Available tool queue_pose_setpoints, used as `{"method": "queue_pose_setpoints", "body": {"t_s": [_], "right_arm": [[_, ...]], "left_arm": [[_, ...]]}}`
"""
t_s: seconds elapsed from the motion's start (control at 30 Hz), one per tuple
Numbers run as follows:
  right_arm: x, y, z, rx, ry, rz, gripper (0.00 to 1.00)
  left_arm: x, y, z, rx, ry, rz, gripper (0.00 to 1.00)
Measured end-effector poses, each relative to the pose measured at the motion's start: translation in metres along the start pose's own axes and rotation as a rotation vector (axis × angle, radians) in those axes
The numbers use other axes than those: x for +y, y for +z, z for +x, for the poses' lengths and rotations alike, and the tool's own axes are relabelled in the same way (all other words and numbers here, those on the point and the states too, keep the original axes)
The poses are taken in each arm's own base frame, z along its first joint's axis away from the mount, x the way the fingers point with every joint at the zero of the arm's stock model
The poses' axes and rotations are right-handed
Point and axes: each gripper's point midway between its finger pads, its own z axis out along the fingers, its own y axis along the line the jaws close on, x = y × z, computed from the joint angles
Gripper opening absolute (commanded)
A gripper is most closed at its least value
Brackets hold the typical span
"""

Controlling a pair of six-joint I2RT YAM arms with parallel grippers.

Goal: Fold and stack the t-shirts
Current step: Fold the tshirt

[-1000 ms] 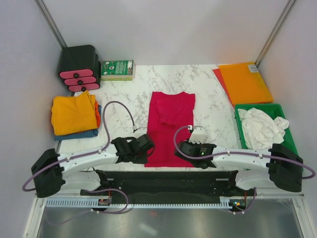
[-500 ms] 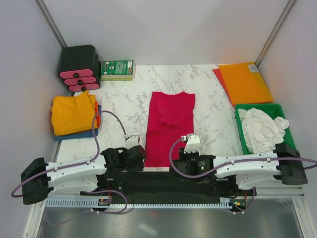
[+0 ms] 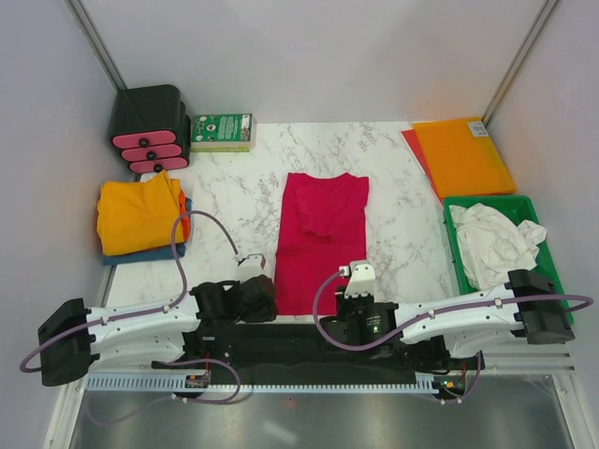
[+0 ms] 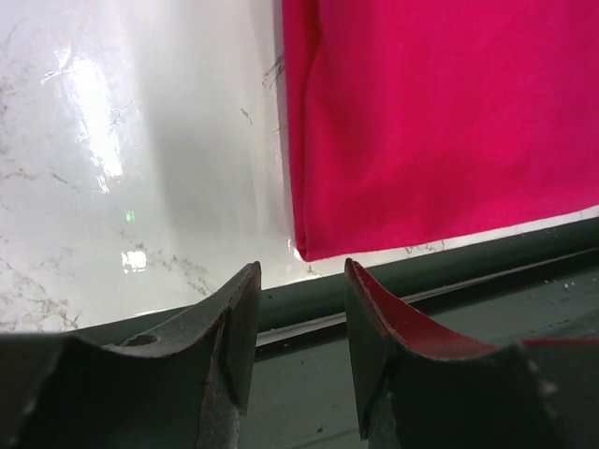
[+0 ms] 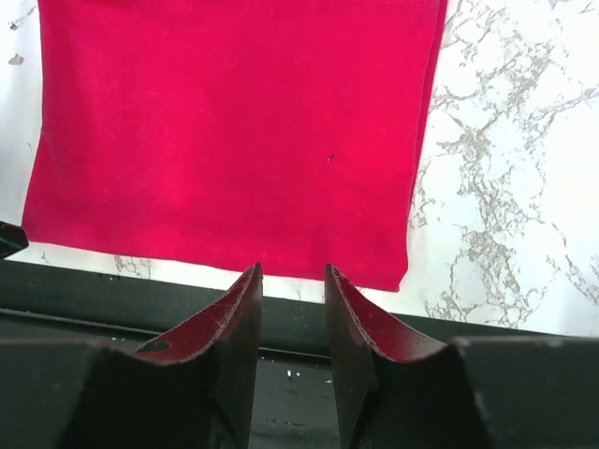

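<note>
Red t-shirt (image 3: 321, 238): lies flat at the middle of the marble surface (image 3: 393, 178), folded into a long narrow panel with the collar end away from the arms and the bottom hem at the near edge.
Hem, left wrist view: the near-left corner of the red cloth (image 4: 440, 122) lies just ahead and to the right of the fingertips, flat on the surface.
Hem, right wrist view: the near edge of the red cloth (image 5: 234, 131) runs straight across, just ahead of the fingertips, with its near-right corner beside bare marble.
Left fingers (image 4: 225, 337): parted to a middling gap with nothing between them, low over the dark front rail and clear of the cloth.
Right fingers (image 5: 225, 327): parted a little narrower, also empty, over the front rail just short of the hem.
Folded stack: a golden-yellow t-shirt (image 3: 138, 213) lies on top of a blue one (image 3: 150, 253) at the left side of the surface, well apart from the red one.
White t-shirt (image 3: 496, 241): crumpled inside the green tray (image 3: 487, 202) at the right.
Orange sheet (image 3: 462, 154): flat at the far right corner, behind the tray.
Black holder (image 3: 150, 126): far left corner, with pink pieces on its front.
Green box (image 3: 222, 131): just beside the holder, along the back edge.
</note>
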Motion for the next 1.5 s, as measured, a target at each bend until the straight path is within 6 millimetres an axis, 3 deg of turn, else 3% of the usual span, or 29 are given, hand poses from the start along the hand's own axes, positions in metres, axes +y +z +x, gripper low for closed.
{"method": "queue_pose_setpoints", "body": {"t_s": [0.2,0.43,0.8,1.03,1.23,1.5], "right_arm": [[-0.004,-0.001,-0.003,-0.013,0.005,0.011,0.40],[-0.009,-0.006,-0.010,-0.019,0.046,0.007,0.40],[-0.011,-0.008,-0.007,-0.015,0.071,0.013,0.40],[-0.016,-0.006,0.006,0.018,0.104,0.022,0.43],[-0.047,0.007,0.037,0.068,0.116,0.073,0.47],[-0.056,0.021,0.042,0.103,0.175,0.118,0.48]], "left_arm": [[0.007,0.014,0.010,0.036,0.027,-0.064,0.45],[-0.005,0.021,0.007,0.038,0.027,-0.063,0.40],[-0.007,0.023,0.008,0.045,0.018,-0.059,0.02],[-0.002,0.020,0.010,0.040,0.002,-0.051,0.02],[-0.002,0.021,0.010,0.043,0.004,-0.056,0.02],[-0.004,0.022,0.010,0.047,0.009,-0.063,0.02]]}}
